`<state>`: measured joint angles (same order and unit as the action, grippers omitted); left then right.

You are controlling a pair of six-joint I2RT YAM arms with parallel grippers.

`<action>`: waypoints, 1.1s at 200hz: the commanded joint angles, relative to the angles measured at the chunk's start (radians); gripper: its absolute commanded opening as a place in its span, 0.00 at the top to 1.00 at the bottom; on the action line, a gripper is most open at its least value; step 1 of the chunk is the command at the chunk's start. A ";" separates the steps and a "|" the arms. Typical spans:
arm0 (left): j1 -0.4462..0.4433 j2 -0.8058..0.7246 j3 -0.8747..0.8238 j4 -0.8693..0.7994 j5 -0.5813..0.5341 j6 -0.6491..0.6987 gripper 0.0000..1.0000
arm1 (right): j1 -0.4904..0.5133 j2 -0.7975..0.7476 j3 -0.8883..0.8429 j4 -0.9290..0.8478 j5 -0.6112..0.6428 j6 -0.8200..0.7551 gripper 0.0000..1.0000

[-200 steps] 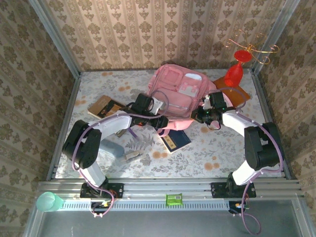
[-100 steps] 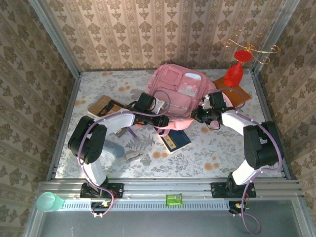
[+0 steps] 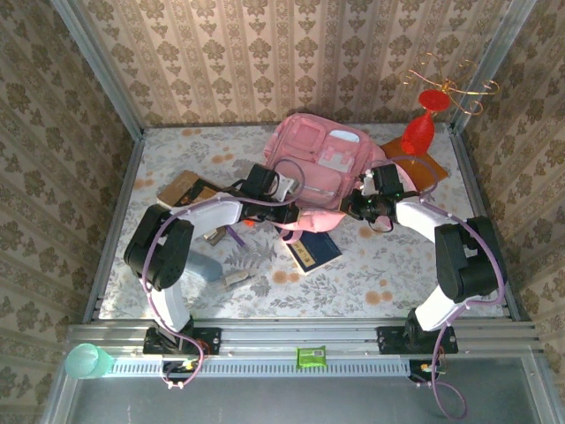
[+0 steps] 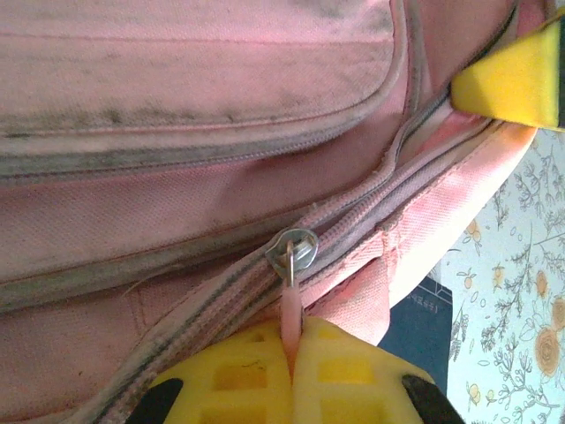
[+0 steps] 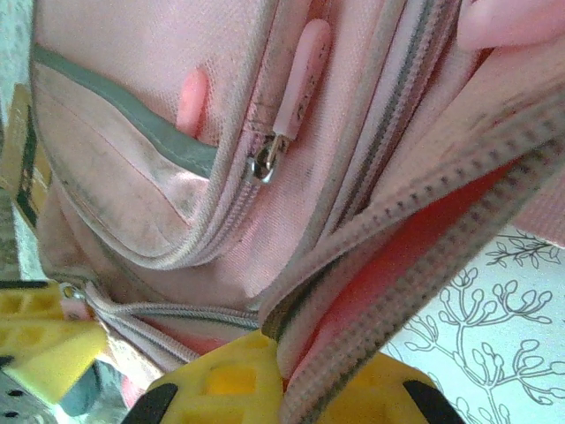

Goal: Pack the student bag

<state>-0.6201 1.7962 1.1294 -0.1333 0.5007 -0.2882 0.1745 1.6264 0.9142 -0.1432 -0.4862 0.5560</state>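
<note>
Partly unzipped student bag [image 3: 311, 166], contents hidden

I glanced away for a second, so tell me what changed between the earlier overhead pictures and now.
The left gripper closed onto the pink zipper pull of the student bag, its arm's elbow swinging slightly right. The right gripper stayed clamped on the bag's open zipper edge; bag and blue book did not move.

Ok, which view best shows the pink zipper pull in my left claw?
Left wrist: the pale pink zipper pull sits close-up, pinched in the left claw. Top view: too small to tell. Right wrist: unclear.
</note>
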 commanded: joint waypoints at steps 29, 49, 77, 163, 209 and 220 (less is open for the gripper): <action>0.079 -0.084 -0.038 -0.011 -0.085 0.012 1.00 | -0.027 -0.033 0.024 -0.137 0.134 -0.163 1.00; 0.105 -0.096 -0.051 -0.018 -0.056 0.016 1.00 | -0.036 -0.033 0.033 -0.161 0.175 -0.192 1.00; 0.114 -0.093 -0.059 -0.027 -0.052 0.017 1.00 | -0.043 -0.030 0.039 -0.162 0.186 -0.205 1.00; 0.068 -0.168 -0.121 -0.120 -0.530 0.063 1.00 | -0.062 -0.036 0.026 -0.131 0.192 -0.192 1.00; 0.068 -0.231 -0.133 -0.110 -0.515 0.057 1.00 | -0.080 -0.027 0.036 -0.144 0.203 -0.198 1.00; 0.068 -0.255 -0.138 -0.117 -0.519 0.057 1.00 | -0.081 -0.025 0.040 -0.157 0.233 -0.192 1.00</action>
<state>-0.6342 1.6108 1.0222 -0.1116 0.2867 -0.2379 0.1783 1.6241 0.9421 -0.1902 -0.4774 0.4145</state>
